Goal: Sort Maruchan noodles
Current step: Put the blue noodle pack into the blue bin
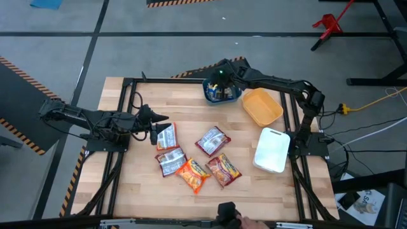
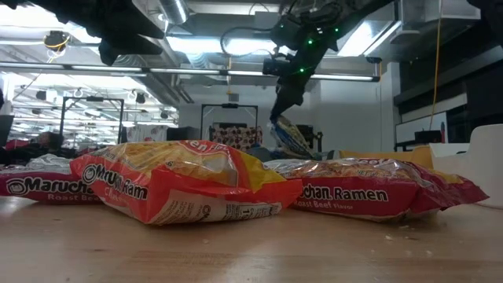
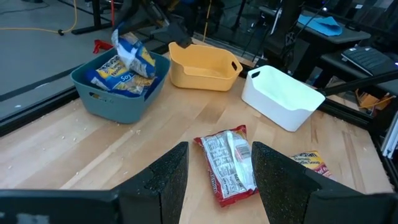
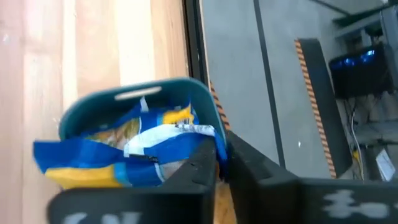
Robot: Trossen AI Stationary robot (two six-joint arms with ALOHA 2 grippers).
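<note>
Several Maruchan packets lie flat mid-table: red-and-white ones point(image 1: 166, 135) point(image 1: 170, 160) point(image 1: 212, 140) and orange-red ones point(image 1: 193, 174) point(image 1: 222, 168). My left gripper point(image 1: 159, 124) point(image 3: 214, 180) hovers open above the table, just short of a red-and-white packet point(image 3: 227, 163). My right gripper point(image 1: 217, 79) point(image 2: 287, 98) point(image 4: 224, 165) is over the teal bin point(image 1: 222, 92) point(image 3: 118, 93), shut on a blue-and-yellow packet point(image 4: 124, 152) point(image 3: 132, 53). More blue-and-yellow packets point(image 3: 115, 78) lie in that bin. My right gripper pinches the blue-and-yellow packet between its two fingers at one end, by the crimped edge point(image 4: 205, 138). The fingers come from above, pointing down. The packet hangs tilted below them point(image 2: 292, 137), lifted clear, just above the teal bin's contents.
An orange bin point(image 1: 262, 107) point(image 3: 202, 65) and a white bin point(image 1: 273, 149) point(image 3: 283, 96) stand along the table's right side beside the teal one. Bare wood lies at the table's near edge point(image 1: 159, 197) and by the left arm.
</note>
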